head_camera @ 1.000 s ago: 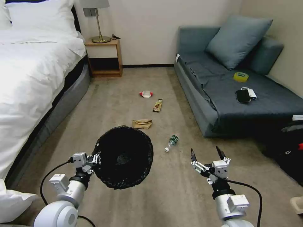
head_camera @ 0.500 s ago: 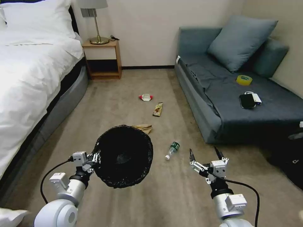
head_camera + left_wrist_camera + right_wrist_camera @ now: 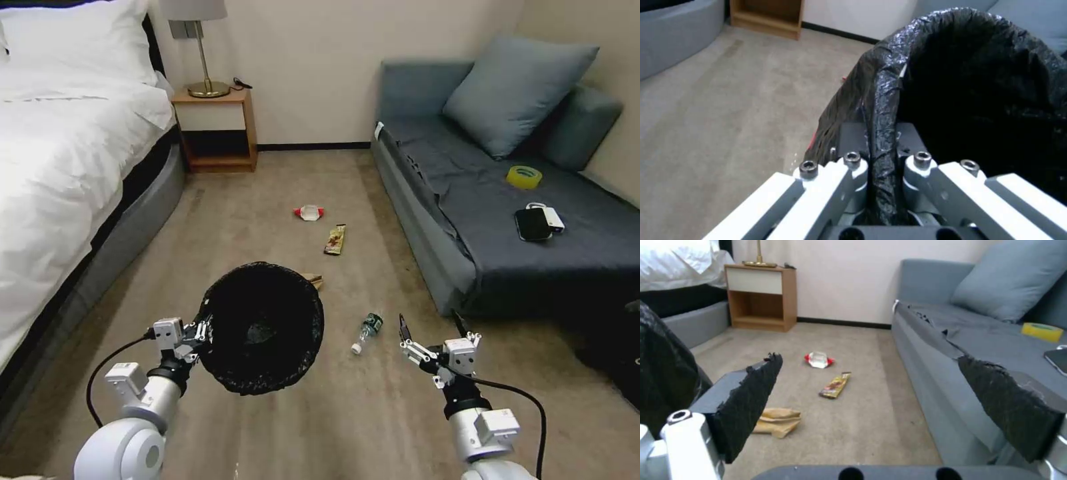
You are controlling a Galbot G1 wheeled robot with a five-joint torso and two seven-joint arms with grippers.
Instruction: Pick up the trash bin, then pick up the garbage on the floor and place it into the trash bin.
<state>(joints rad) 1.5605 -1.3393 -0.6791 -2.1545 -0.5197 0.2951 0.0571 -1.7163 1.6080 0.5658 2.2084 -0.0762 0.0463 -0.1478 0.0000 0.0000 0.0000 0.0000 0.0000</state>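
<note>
Left gripper (image 3: 202, 331) pinches the bin (image 3: 263, 328) by its near rim, fingers pressed on the bag liner, holding it off the floor with mouth up to receive litter. Right gripper (image 3: 431, 326) hovers low, fingers spread, near the bottle (image 3: 367, 330). Paper bag (image 3: 775, 421), wrapper (image 3: 335, 239) and packet (image 3: 309, 213) lie mid-floor between bed and sofa.

There was one trash bin (image 3: 263, 327) and two hands: the left hand (image 3: 202, 331) and the right hand (image 3: 432, 325). Four pieces of garbage lay on the floor: one bottle (image 3: 367, 331), one paper bag (image 3: 313, 279), one snack wrapper (image 3: 335, 239) and one white packet (image 3: 309, 213). The sofa (image 3: 427, 253) carried one tape roll (image 3: 524, 177), one phone (image 3: 532, 225) and one pillow (image 3: 519, 90).
</note>
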